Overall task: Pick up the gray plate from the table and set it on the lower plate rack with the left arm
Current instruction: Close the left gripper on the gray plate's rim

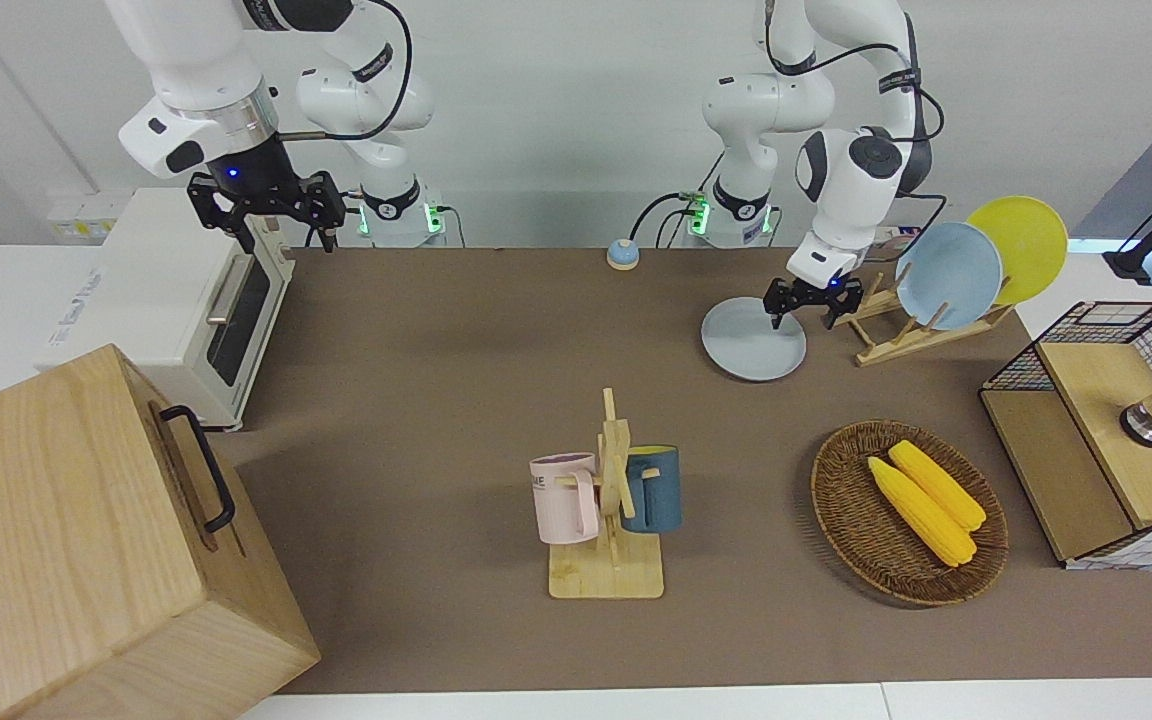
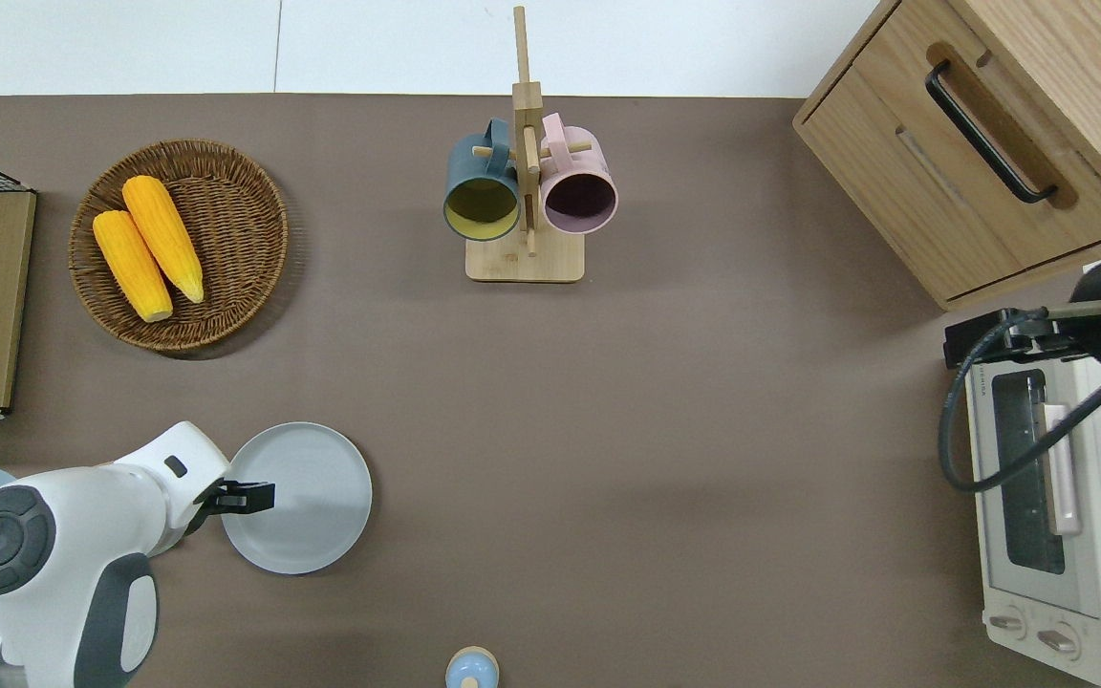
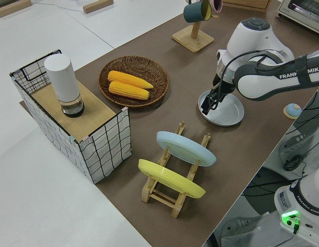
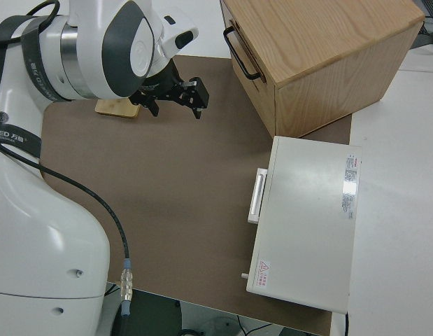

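The round pale gray plate (image 2: 307,497) lies flat on the brown-matted bench (image 2: 665,420), beside the light-wood plate rack (image 1: 921,325); the left gripper (image 2: 249,497) hovers at its rim, jaws apparently parted; likely rigid, smooth, breakable; pinch the raised rim.

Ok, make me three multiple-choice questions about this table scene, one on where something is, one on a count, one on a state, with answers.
1. Where is the gray plate?
A. flat on the table
B. in the rack
C. in the basket

2. How many plates stand in the plate rack?
A. none
B. two
C. four

3. What is the left gripper doing?
A. carrying a mug
B. poised at the gray plate's rim
C. holding corn

Answers:
1 A, it lies on the mat.
2 B, a sky-blue plate and a yellow plate.
3 B, the overhead view shows it over the plate's edge.
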Tool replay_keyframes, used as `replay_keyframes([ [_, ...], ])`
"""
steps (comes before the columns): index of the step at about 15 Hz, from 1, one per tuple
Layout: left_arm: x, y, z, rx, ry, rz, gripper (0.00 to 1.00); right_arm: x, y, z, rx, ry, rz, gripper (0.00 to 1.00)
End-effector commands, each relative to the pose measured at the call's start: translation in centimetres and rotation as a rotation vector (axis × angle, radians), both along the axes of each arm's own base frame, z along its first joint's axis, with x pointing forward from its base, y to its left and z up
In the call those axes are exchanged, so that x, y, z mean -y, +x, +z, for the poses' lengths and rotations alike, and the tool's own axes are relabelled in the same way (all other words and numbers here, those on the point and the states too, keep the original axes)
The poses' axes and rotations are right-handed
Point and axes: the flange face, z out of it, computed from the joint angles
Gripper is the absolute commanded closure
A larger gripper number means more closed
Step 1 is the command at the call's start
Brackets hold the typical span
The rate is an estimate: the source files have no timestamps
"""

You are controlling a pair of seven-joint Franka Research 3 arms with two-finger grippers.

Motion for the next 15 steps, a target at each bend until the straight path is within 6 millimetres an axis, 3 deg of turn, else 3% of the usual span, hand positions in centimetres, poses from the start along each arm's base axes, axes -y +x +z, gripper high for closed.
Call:
replay_keyframes([
  [1, -0.1, -0.1, -2.3, 0.011, 0.013, -0.017, 0.00, -0.1, 0.0, 0.3, 0.005, 0.003, -0.002, 0.017],
  [11, -0.1, 0.1, -5.3, 0.014, 0.008, -0.020, 0.03, -0.1, 0.0, 0.3, 0.005, 0.003, -0.002, 0.017],
  [13, -0.2, 0.1, -5.4, 0.013, 0.008, -0.018, 0.14, -0.1, 0.0, 0.3, 0.005, 0.003, -0.002, 0.017],
  [14, -0.2, 0.1, -5.4, 0.013, 0.008, -0.018, 0.25, -0.1, 0.0, 0.3, 0.005, 0.003, -0.002, 0.017],
  [15, -0.2, 0.1, -5.4, 0.013, 0.009, -0.019, 0.44, -0.1, 0.0, 0.3, 0.005, 0.003, -0.002, 0.017],
])
